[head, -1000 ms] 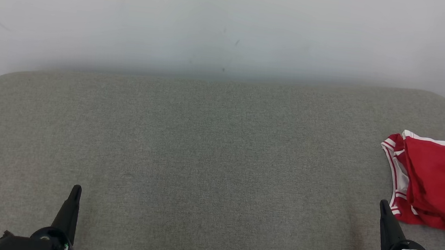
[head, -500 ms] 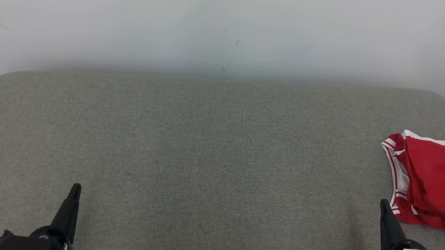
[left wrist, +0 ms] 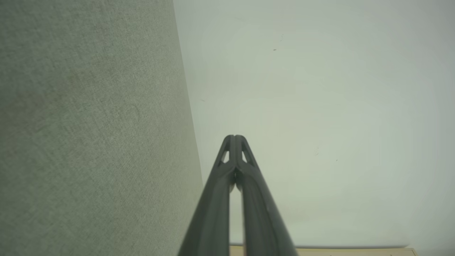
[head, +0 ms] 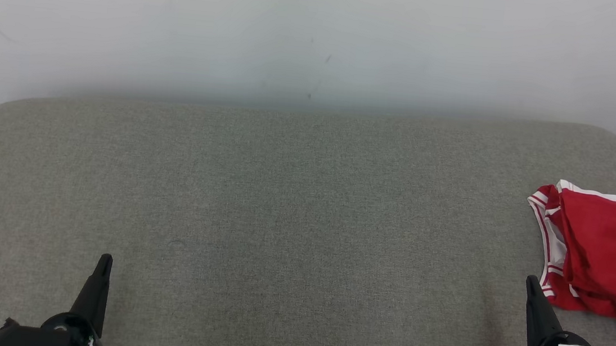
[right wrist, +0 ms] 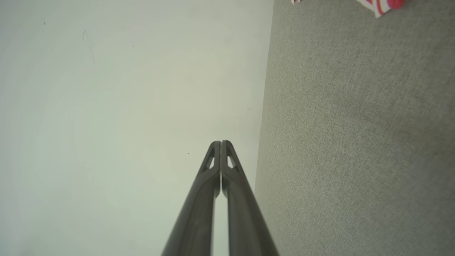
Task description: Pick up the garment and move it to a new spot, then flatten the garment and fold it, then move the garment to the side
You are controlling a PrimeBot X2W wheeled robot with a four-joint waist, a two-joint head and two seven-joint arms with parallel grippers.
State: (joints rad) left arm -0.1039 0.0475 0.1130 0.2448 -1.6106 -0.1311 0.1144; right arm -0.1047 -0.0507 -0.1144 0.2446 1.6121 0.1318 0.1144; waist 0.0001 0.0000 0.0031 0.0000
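Nearest the camera, the robot's left gripper (head: 105, 261) and right gripper (head: 531, 285) sit low at the front of a grey fabric-covered surface (head: 292, 222). Each has its two dark fingers pressed tight together, holding nothing and pointing away from the body. Both wrist views confirm the tips meet with no cloth between them. The pose reads as a parked, neutral stance that keeps both arms clear of the work area. Just beyond the right gripper's tip, close but apparently not touching it, lies the red garment (head: 605, 252). It is trimmed in white and bunched in loose layers rather than spread flat, and its right side is cut off by the picture's edge. It sits hard over on the robot's right, so the right arm looks the natural one to reach it. Whether this is the opening pile or the finished set-aside bundle cannot be told, though the rumpled layers suggest flattening is yet to come. The broad middle and left of the surface offer open room to spread cloth. The surface's far corners are rounded, and its back edge runs along a plain pale wall (head: 321, 38), which limits any reach beyond.
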